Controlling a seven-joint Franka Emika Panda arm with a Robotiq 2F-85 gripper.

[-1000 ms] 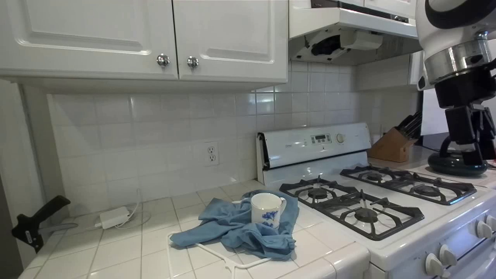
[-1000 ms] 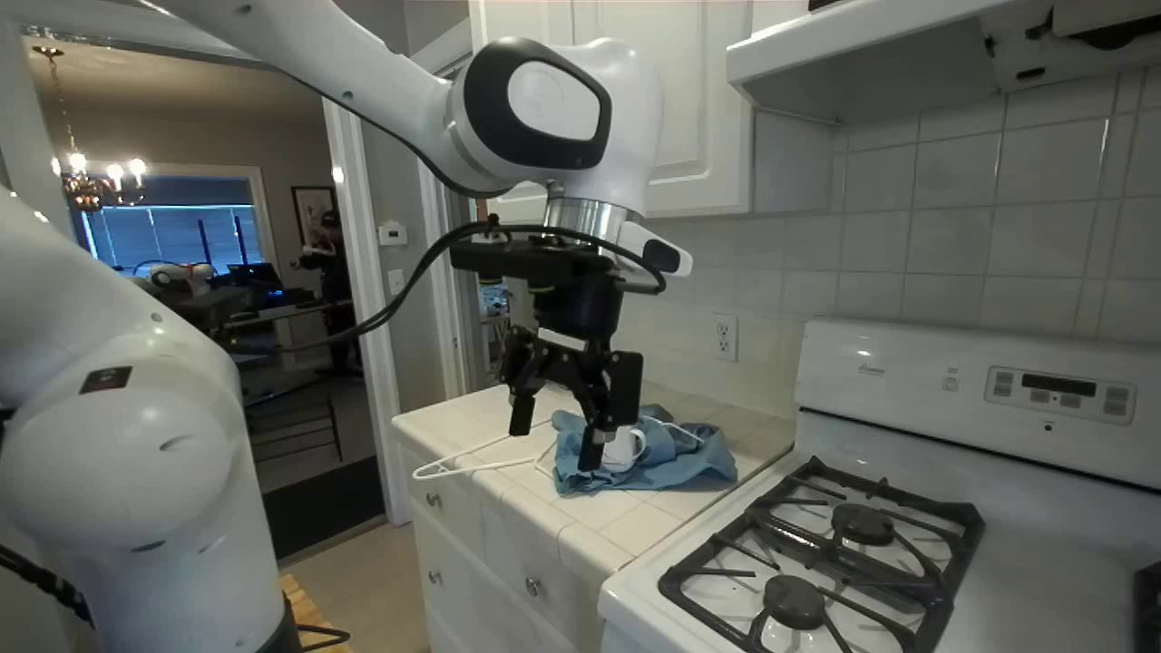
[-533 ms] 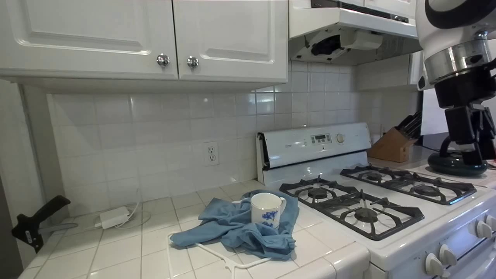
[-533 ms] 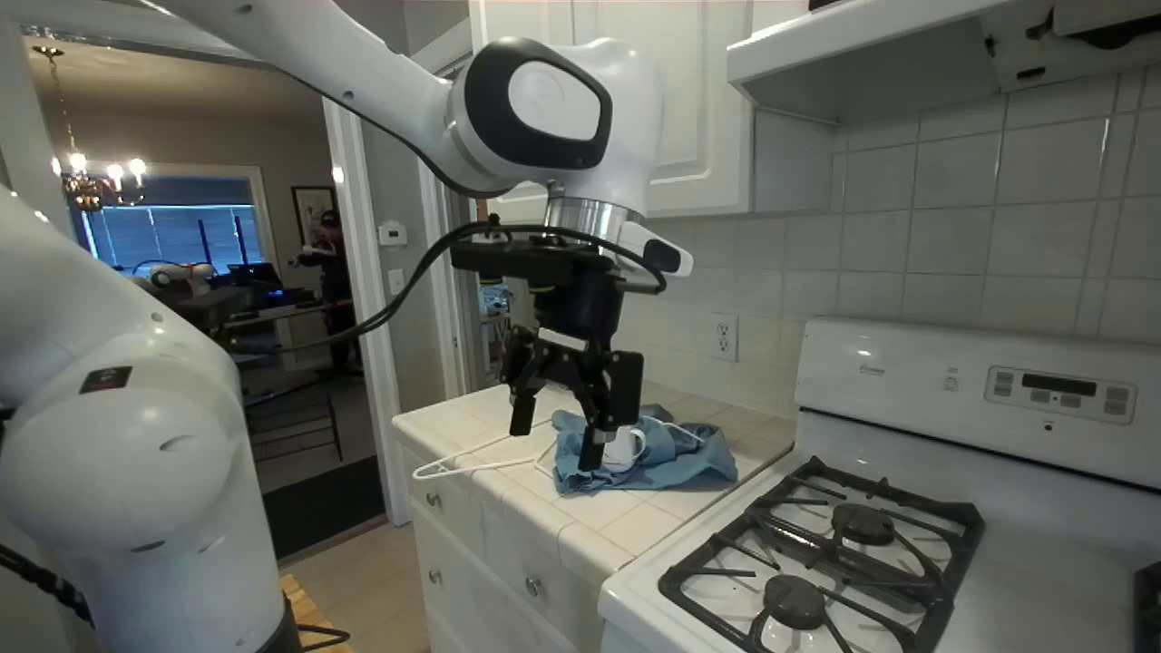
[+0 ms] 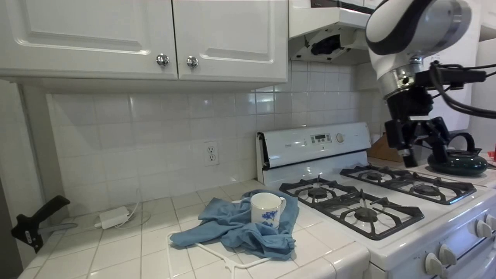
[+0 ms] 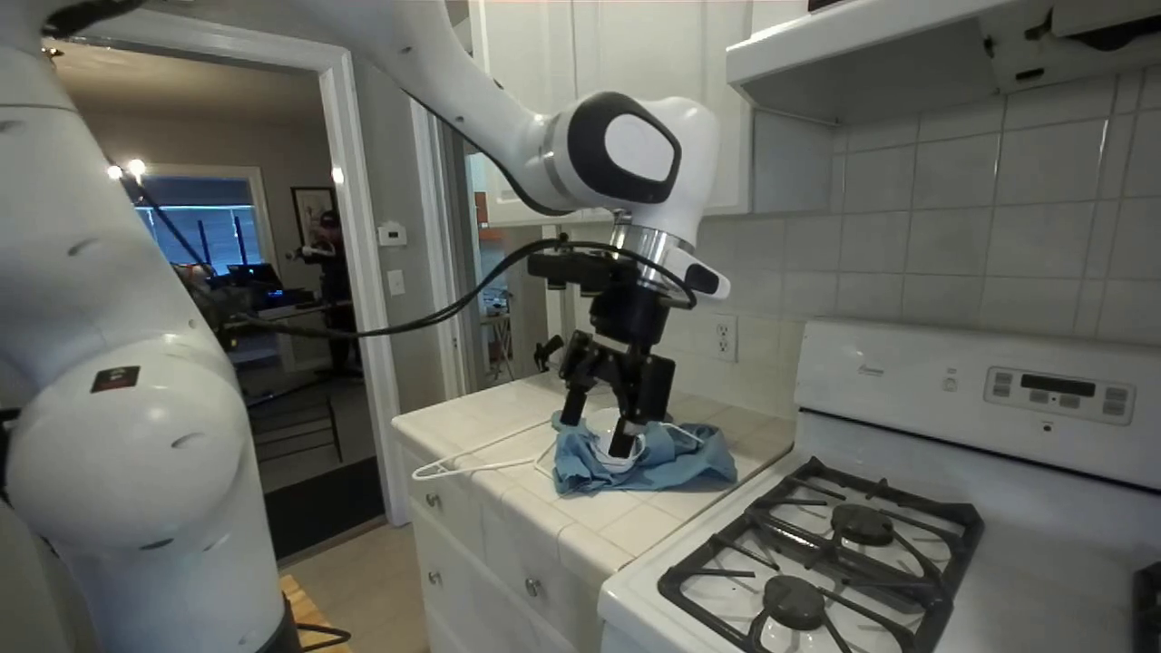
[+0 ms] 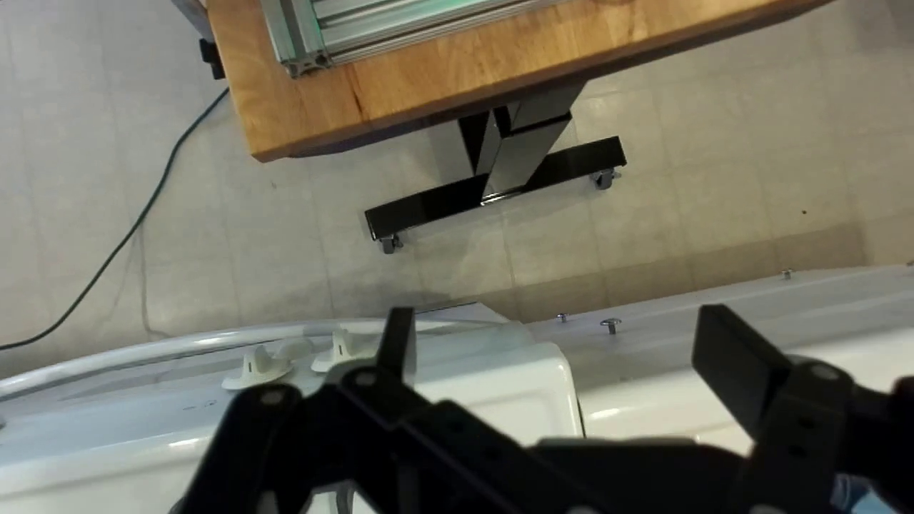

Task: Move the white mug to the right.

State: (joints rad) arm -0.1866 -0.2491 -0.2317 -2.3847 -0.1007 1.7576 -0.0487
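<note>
Currently the white mug [image 5: 263, 205] stands upright amid a crumpled blue cloth [image 5: 228, 217], close to the edge of the counter [image 5: 124, 248] that meets the stove [image 5: 438, 221]; blue flowers [image 5: 270, 215] decorate its side, and the folds hide its base; from under the cloth a white hanger [image 5: 231, 266] pokes toward the counter's front edge; the gripper [image 5: 425, 157] hangs well apart from the mug, tips down, its fingers [image 7: 739, 357] spread wide; in an exterior view the stove's back panel [image 6: 943, 417] carries a brand name [image 6: 871, 369] in script, too small to read with certainty, and a dark display [image 6: 1058, 385] near its right end; a dark label [image 6: 116, 378] on the arm [image 6: 508, 136] is likewise unreadable; at the counter's left edge, in an exterior view, a black tool [image 5: 33, 223] bears a white mark [image 5: 28, 236] I can't make out; a white box [image 5: 113, 217] lies toward the back left corner.
</note>
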